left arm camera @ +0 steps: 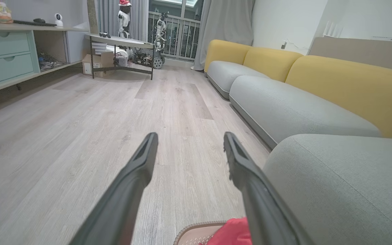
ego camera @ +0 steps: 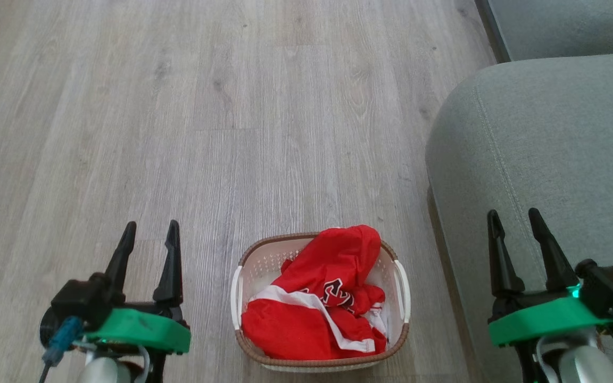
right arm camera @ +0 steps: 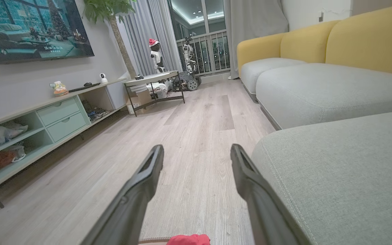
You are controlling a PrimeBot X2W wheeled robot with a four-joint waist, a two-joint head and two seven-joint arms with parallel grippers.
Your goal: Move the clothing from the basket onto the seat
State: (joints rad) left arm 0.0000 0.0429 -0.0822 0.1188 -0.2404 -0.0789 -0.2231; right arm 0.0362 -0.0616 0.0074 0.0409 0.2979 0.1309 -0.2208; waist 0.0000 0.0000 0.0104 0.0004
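The red clothing (ego camera: pixel 317 298), with white stripes and black numerals, lies heaped in the cream basket (ego camera: pixel 256 266) on the floor at the bottom middle of the head view. The grey-green seat (ego camera: pixel 540 154) rises right of the basket. My left gripper (ego camera: pixel 149 230) hovers open to the basket's left, holding nothing. My right gripper (ego camera: pixel 514 218) is open over the seat's near edge, also holding nothing. In the left wrist view, a bit of the basket's rim (left arm camera: pixel 196 228) and clothing (left arm camera: pixel 231 233) peeks between my fingers, with the seat (left arm camera: pixel 339 183) at right. A red scrap of clothing (right arm camera: pixel 187 239) shows in the right wrist view.
Pale wood floor (ego camera: pixel 205 117) spreads ahead and to the left. More sofa cushions with yellow backs (left arm camera: pixel 349 85) run along the right. A low shelf unit (right arm camera: pixel 46 119) lines the left wall, and a small table (left arm camera: pixel 121 42) stands far ahead.
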